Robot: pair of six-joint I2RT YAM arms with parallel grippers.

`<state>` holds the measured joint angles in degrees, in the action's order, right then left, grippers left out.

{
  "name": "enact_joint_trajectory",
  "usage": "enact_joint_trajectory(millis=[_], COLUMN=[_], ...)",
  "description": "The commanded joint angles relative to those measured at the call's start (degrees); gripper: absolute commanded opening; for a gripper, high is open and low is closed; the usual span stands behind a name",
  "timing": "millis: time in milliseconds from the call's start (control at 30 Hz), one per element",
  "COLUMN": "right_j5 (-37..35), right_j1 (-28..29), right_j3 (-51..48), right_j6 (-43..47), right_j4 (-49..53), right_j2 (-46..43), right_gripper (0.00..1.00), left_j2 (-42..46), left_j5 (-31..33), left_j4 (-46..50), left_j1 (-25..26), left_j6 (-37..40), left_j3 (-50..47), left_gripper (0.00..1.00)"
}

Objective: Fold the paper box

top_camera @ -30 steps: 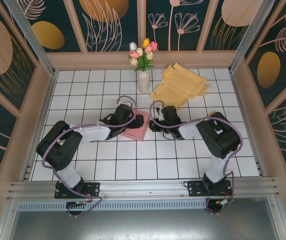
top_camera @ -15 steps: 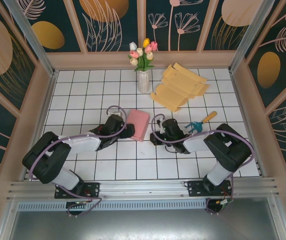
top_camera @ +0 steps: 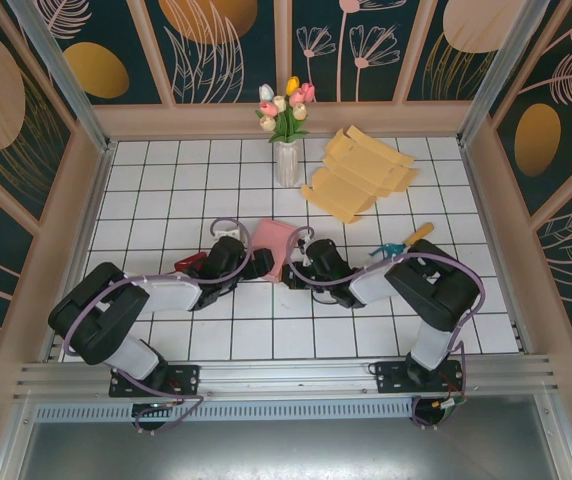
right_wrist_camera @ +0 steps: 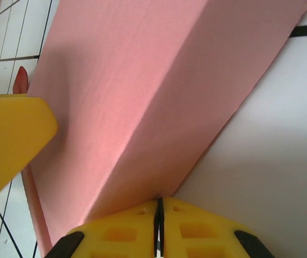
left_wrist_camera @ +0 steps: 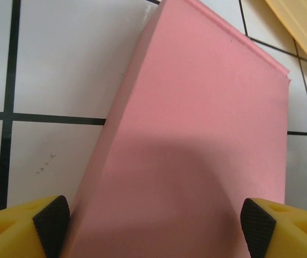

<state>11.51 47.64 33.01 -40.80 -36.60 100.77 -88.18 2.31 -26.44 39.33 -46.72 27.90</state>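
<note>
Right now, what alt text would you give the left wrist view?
A pink box on a white tiled table, its near end between the yellow, black-padded fingers of the left gripper, set wide apart. A corner of yellow card shows at top right.

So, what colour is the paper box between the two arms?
The paper box is plain pink, best seen in the left wrist view.

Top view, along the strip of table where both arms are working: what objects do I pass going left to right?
red object → pink box → blue-and-orange trowel
</note>
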Motion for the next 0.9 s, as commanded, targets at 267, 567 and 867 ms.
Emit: enact_joint_trajectory(millis=[267,567,867], right_j5=[-6.53,-14.2,-10.45], right_j1=[7.34,0.71,-6.96], right_j3=[-0.33,-0.29,9.51], right_j6=[-2.18,10.36,26.5], right_j4=[-2.66,17.57,25.85], right_j2=[-3.29,-15.36,-15.51], right_gripper=[0.13,0.16,0.43], left_j2=[5.13,7.06,22.29], left_j5=[0.78,7.86,9.94], left_j4=[5.73,13.83,15.56], left_j1=[2.69,-0.22,3.25], left_j6=[-3.71,-0.8,-6.24], left_j3=[1.22,3.71,-4.24], left_gripper=[0.87,0.88,0.83])
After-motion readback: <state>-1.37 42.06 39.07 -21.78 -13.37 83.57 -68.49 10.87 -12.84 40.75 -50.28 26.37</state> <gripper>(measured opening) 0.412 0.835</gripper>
